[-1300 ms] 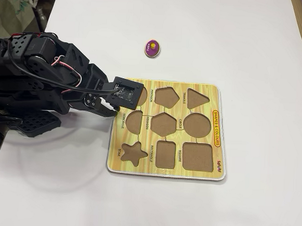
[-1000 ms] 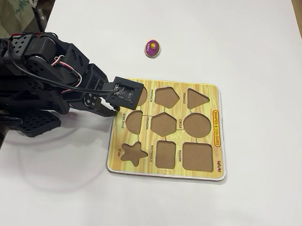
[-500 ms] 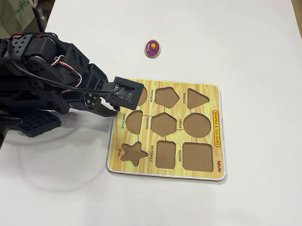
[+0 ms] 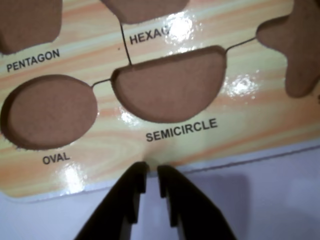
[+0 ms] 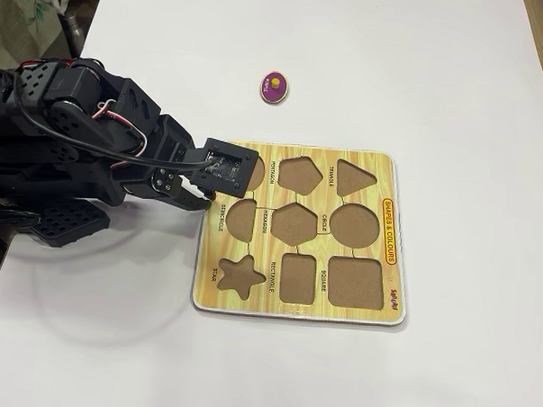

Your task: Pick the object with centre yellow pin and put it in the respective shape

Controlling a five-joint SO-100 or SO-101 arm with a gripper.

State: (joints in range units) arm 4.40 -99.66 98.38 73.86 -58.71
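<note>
**Hovering empty at the board's edge**

Hanging low over the shape board, the claw shows its fingers nearly together with nothing between them. That purple oval piece with the yellow pin sits well apart on the white surface, its oval recess empty.

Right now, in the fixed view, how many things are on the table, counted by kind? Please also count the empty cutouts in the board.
Shape board: 1
Purple oval piece with a yellow pin: 1
Total loose things on the table: 2

Empty cutouts in the board: 9; the one at top left is partly covered by the gripper.
</note>
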